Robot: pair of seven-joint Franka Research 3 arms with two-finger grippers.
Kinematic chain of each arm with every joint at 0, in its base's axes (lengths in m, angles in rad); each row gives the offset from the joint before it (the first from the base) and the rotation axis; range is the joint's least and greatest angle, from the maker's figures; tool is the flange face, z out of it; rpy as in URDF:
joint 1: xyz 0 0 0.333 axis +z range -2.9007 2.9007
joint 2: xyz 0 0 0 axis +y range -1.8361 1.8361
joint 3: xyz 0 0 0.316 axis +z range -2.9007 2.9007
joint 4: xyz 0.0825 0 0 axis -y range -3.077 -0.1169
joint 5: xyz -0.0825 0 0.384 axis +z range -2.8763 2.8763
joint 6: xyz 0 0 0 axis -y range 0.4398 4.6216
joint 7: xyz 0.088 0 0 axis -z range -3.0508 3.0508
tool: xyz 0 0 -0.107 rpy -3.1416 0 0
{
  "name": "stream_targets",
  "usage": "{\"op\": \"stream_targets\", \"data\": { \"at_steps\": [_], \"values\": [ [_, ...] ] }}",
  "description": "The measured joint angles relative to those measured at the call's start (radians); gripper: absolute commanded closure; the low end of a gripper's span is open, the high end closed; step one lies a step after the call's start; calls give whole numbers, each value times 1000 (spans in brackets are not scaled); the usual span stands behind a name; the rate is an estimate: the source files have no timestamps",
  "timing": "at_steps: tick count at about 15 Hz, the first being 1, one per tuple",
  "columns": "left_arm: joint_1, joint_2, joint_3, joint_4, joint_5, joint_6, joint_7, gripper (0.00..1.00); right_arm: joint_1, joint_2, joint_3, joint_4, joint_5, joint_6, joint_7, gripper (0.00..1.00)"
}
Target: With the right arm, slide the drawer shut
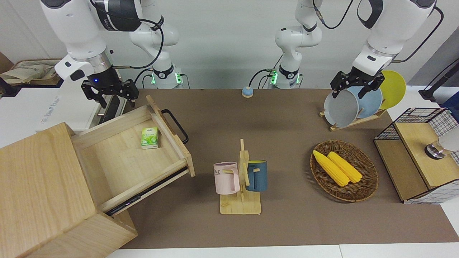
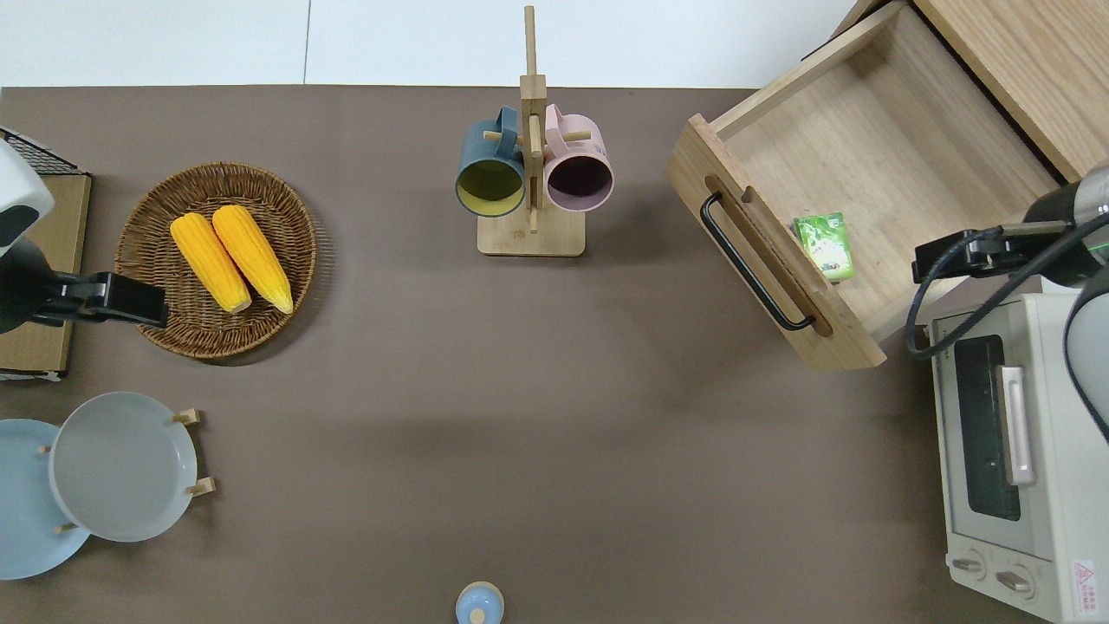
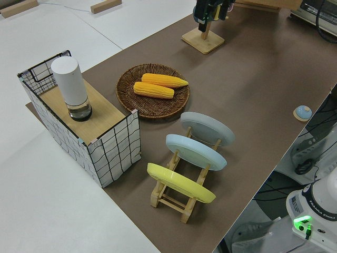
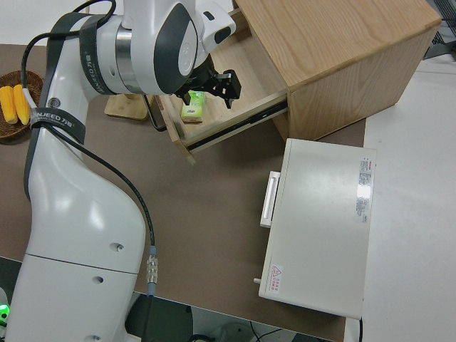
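Drawer (image 1: 129, 157) stands pulled out; your right tool (image 1: 109, 94), fingers spread, hangs above its edge; left arm parked.

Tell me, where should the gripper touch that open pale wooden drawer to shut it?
Probably the pale wooden drawer's front panel, at the black metal bar handle, approached from the table's middle: the panel faces that way, so a push there would drive it toward the pale-wood cabinet.

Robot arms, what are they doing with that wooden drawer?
The drawer is pulled out of its cabinet, with a little green packet inside. The right gripper hangs open above the drawer's edge, not touching the drawer's black handle. The left arm is parked.
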Motion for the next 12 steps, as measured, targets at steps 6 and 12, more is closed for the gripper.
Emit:
{"op": "stream_targets", "data": {
  "at_steps": [6, 12],
  "values": [
    [0, 0, 0, 0, 0, 0, 0, 5, 0, 0, -2, 0, 0, 0, 0, 461],
    [0, 0, 0, 0, 0, 0, 0, 7, 0, 0, -1, 0, 0, 0, 0, 1000]
  ]
}}
